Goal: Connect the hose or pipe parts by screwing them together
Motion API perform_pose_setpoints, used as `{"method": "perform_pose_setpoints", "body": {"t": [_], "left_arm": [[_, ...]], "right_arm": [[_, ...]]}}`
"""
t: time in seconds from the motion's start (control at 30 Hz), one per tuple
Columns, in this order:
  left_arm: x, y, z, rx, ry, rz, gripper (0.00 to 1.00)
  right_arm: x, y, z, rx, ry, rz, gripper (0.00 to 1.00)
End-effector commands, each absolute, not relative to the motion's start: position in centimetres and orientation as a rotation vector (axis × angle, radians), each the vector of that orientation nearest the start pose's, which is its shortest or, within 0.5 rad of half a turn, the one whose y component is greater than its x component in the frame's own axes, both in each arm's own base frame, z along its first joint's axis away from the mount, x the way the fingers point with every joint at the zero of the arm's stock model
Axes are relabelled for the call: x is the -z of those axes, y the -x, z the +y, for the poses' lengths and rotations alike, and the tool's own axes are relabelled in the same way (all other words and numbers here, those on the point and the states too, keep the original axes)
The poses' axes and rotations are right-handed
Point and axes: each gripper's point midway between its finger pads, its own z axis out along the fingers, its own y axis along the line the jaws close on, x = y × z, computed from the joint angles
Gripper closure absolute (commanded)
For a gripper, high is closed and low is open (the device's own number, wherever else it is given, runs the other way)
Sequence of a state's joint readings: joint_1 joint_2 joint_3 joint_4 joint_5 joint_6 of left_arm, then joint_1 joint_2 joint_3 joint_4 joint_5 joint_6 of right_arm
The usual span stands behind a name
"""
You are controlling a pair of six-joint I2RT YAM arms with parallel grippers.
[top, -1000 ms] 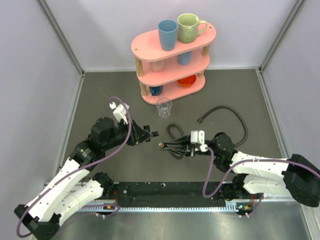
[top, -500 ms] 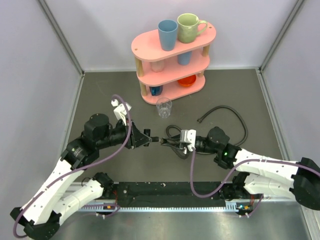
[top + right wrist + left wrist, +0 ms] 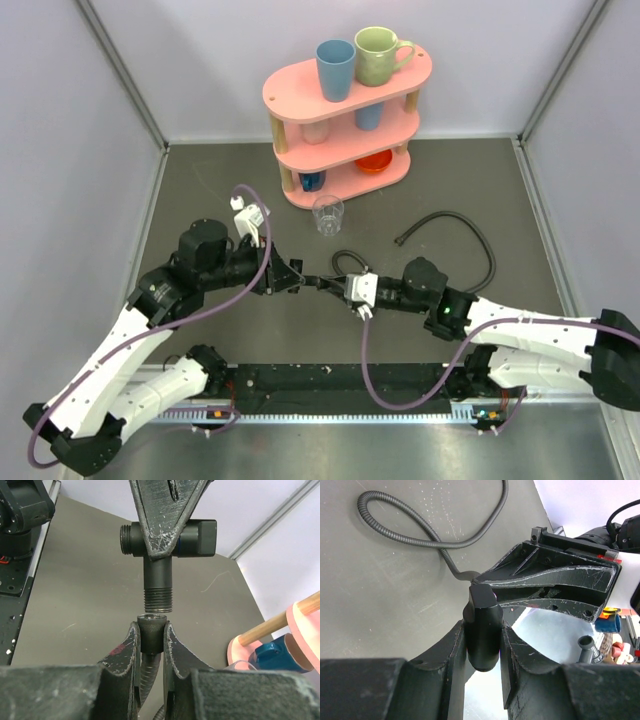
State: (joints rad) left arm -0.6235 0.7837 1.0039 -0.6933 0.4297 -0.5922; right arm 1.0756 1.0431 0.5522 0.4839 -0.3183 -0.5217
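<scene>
Bench [image 3: 200, 190] from above: we see left gripper [image 3: 288, 278] and right gripper [image 3: 335, 285] tip to tip, the hose's free end well apart. Left wrist: jaws clamp a black tee fitting [image 3: 482, 630]. Right wrist: jaws pinch the corrugated hose [image 3: 147, 677] by its end nut [image 3: 152, 629], just below the tee's threaded stem.

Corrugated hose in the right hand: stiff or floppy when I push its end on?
Probably floppy: the hose lies in a loose loop on the table, so its tail may drag. Its end nut looks rigid and is pinched short, so it should hold aim at the fitting.
</scene>
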Motion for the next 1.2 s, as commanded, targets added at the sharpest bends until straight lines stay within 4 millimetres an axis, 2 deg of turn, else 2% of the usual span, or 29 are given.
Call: {"method": "perform_pose_setpoints", "body": {"t": [0.0,0.13,0.63,0.77,0.97,1.17], "left_arm": [[-30.4,-14.4,-22.3,1.200,-0.331,2.124,1.00],[-29.7,-14.7,-22.3,1.184,-0.309,2.158,1.00],[-29.1,-15.1,-22.6,1.211,-0.191,2.221,1.00],[-28.6,-15.6,-22.7,1.193,-0.162,2.243,1.00],[-28.5,-15.0,-24.3,1.353,-0.162,2.261,1.00],[-27.1,-15.4,-24.6,1.409,-0.129,2.312,1.00]], "right_arm": [[-27.5,-15.1,35.5,-0.625,1.285,0.852,1.00],[-27.8,-14.9,35.5,-0.611,1.278,0.842,1.00],[-27.7,-15.2,34.8,-0.555,1.221,0.833,1.00],[-27.9,-14.7,34.8,-0.567,1.227,0.810,1.00],[-27.9,-14.4,34.7,-0.521,1.240,0.779,1.00],[-28.2,-14.2,34.8,-0.476,1.260,0.753,1.00]]}}
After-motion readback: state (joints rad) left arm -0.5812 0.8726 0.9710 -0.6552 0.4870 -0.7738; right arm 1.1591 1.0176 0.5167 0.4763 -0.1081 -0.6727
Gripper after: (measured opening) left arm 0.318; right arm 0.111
